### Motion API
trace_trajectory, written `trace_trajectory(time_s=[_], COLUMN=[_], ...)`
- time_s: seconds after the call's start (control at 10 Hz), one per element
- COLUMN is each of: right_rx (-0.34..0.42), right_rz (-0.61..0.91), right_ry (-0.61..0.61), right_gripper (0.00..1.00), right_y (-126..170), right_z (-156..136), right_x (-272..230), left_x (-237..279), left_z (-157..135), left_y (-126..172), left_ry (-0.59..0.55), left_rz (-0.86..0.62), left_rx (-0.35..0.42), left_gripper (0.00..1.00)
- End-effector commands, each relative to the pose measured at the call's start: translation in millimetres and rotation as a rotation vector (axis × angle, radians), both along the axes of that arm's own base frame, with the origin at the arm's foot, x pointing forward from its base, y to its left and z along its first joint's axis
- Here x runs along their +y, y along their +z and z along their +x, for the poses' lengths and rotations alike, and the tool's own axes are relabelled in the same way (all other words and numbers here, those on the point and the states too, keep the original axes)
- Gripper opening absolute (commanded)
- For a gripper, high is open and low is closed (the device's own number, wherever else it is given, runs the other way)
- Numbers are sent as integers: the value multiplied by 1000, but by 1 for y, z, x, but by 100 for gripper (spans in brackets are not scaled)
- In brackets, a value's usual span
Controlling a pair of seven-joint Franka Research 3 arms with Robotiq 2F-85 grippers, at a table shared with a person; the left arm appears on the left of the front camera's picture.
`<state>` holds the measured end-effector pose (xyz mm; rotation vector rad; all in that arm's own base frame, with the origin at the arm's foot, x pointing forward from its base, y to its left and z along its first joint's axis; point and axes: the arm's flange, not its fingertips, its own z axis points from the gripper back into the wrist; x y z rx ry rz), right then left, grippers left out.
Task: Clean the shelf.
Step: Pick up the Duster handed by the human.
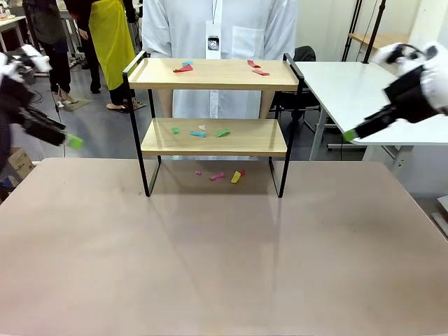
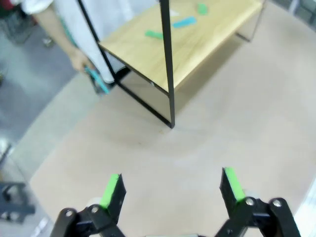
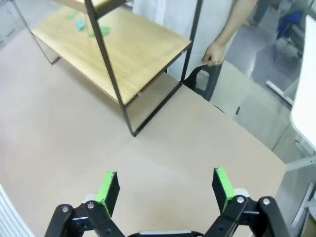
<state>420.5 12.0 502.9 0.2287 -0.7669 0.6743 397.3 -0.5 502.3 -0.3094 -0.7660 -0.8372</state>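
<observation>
The shelf (image 1: 213,137), two light wood boards in a thin black frame, stands at the far middle of the table. Red and blue scraps (image 1: 184,67) lie on its top board. Green, teal and white scraps (image 1: 199,132) lie on the lower board, and pink and yellow bits (image 1: 236,176) lie on the table beneath it. My left gripper (image 1: 73,141) hovers off the table's left edge and is open and empty (image 2: 172,187), with the shelf's lower board (image 2: 187,54) ahead of it. My right gripper (image 1: 348,135) hovers right of the shelf, also open and empty (image 3: 164,184), facing the shelf's lower board (image 3: 118,49).
A person in a white coat (image 1: 217,42) stands close behind the shelf. One hand (image 2: 80,61) holds a teal tool (image 2: 97,80); the other hand (image 3: 215,52) holds a black object (image 3: 205,79). A white table (image 1: 350,91) stands at the right. The beige tabletop (image 1: 224,259) stretches in front.
</observation>
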Motion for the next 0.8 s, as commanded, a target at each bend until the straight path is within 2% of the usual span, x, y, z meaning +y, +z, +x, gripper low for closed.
trace_trajectory(time_s=[0.0,0.1,0.2,0.3,0.4,0.7], right_rx=[-26,-43,-59,-50,-50,-50], right_rz=[40,79,120,164,56,56], right_ry=[175,206,217,181,162,162], right_gripper=[100,100,100,100,100,100], right_y=[-23,-36,-50,-59,-35,-35], right_z=[31,40,46,53,16,16], right_x=[-49,-69,-83,-85,-79,-79], left_x=[53,70,78,75,80,80], left_z=[37,52,64,67,29,29], left_y=[-18,-30,-41,-48,-29,-29], left_ry=[-240,-287,-282,-270,-238,-238], left_rz=[-78,-116,-130,-114,-97,-97], left_rx=[-51,-82,-105,-75,-114,-114], left_gripper=[100,100,100,100,100,100])
